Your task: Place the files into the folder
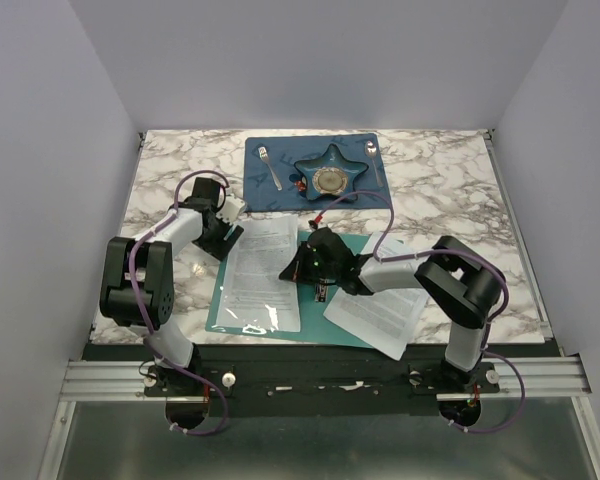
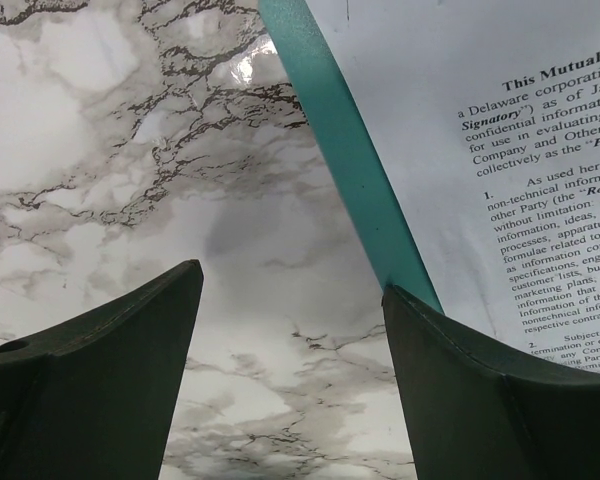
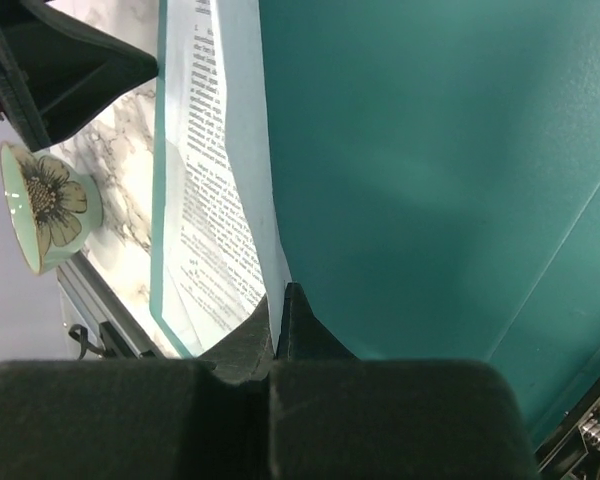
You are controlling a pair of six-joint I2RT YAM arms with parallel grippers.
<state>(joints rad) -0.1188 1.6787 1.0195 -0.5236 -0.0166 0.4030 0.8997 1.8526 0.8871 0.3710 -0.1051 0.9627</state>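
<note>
The files (image 1: 263, 272) are laid on the open folder (image 3: 430, 180), with a second stack (image 1: 380, 300) overlapping its right side. A sheet edge is pinched by the right hand (image 3: 278, 296). The left hand (image 2: 292, 285) is held spread above the bench (image 2: 100, 130).

Marble-look tabletop (image 1: 450, 180); dark blue placemat (image 1: 285, 200) flat at far middle; teal folder (image 1: 320, 325) lying open near the front edge. Loose files (image 1: 385, 305) askew on the right, partly on folder, partly on marble; small flowered cup (image 3: 45, 205) on marble near folder.
</note>
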